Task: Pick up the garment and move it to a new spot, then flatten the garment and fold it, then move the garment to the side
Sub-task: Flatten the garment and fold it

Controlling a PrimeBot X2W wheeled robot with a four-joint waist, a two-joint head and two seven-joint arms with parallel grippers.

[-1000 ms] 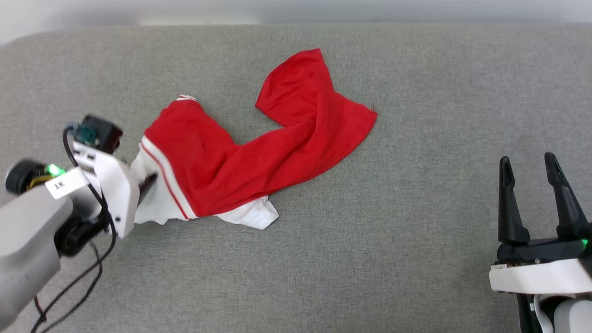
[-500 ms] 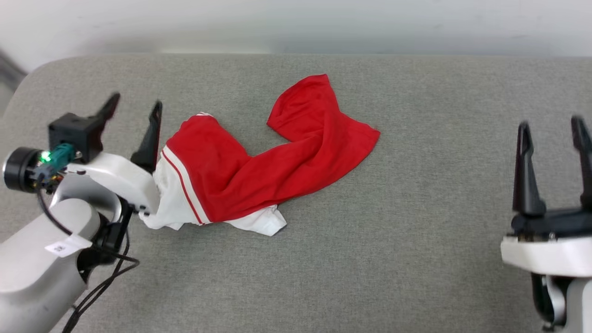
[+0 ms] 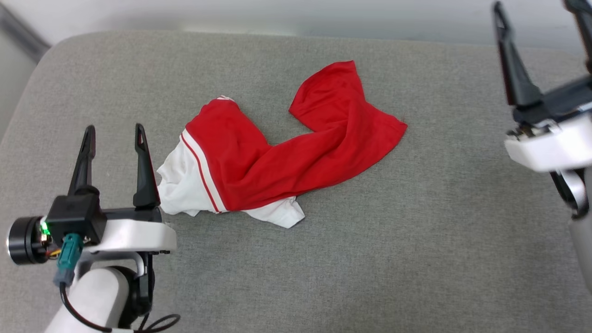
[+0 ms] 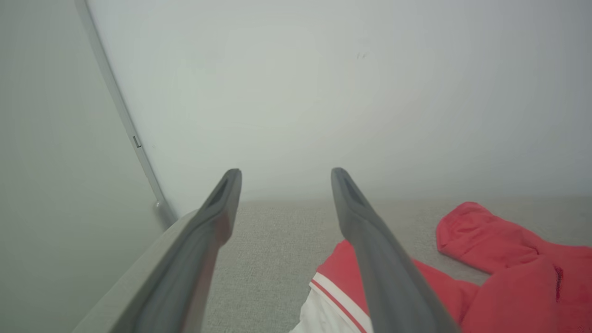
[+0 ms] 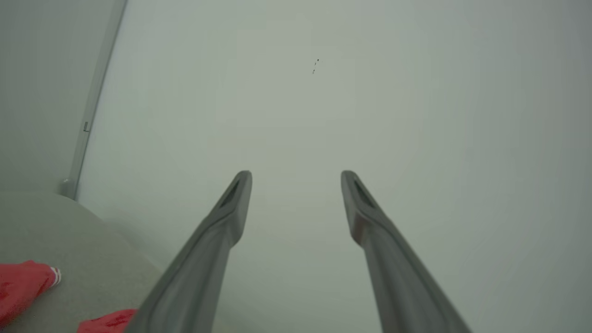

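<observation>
Grey woven fabric surface (image 3: pixel 323 268), flat, with a rounded corner (image 3: pixel 53 44) at far left. Plain pale wall (image 3: pixel 286 14) stands right behind its far edge. A thin grey strip (image 4: pixel 118 106) runs down the wall on the left, with a small notch partway along, and ends in a foot just beside that corner. Tiny dark specks (image 5: pixel 315 66) sit higher on the wall, too small to identify.

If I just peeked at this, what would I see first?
The bright red T-shirt with white sleeves jumps out, lying crumpled in the middle of the grey cloth surface. Next you'd spot the left pincer, open, right beside the shirt's white sleeve at lower left, and the right pincer, open too, up at the far right, away from the shirt.
</observation>
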